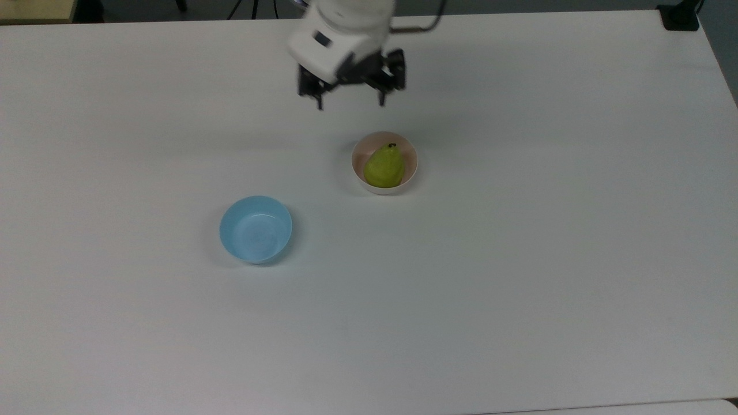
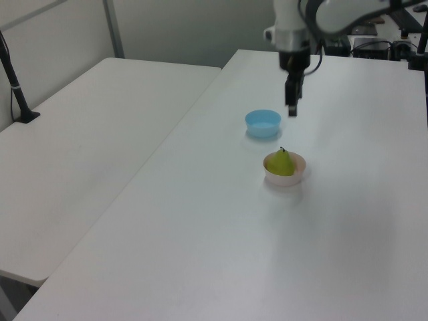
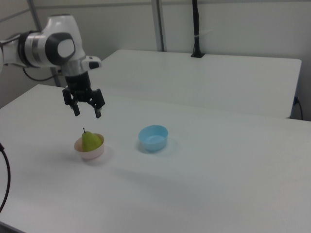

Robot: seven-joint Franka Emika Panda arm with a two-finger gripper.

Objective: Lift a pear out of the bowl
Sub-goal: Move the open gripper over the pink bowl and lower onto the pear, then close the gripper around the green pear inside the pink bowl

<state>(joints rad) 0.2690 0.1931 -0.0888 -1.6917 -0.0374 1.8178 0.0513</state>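
Note:
A yellow-green pear (image 1: 384, 166) (image 2: 281, 162) (image 3: 90, 140) with a dark stem tip stands upright in the small pale pink bowl (image 1: 360, 173) (image 2: 286, 178) (image 3: 90, 153) near the table's middle. My gripper (image 1: 350, 105) (image 2: 292, 111) (image 3: 87, 113) hangs open above the table with nothing between its fingers. In the top view it is above and slightly left of the bowl. In the right view it floats just over the pear, a little apart from the stem.
A light blue bowl (image 1: 255, 229) (image 2: 263, 123) (image 3: 153, 137) with nothing in it stands on the white table (image 1: 519, 259), to the lower left of the pink bowl in the top view. A second white table (image 2: 87, 134) adjoins in the side views. A black post (image 3: 196, 29) stands behind.

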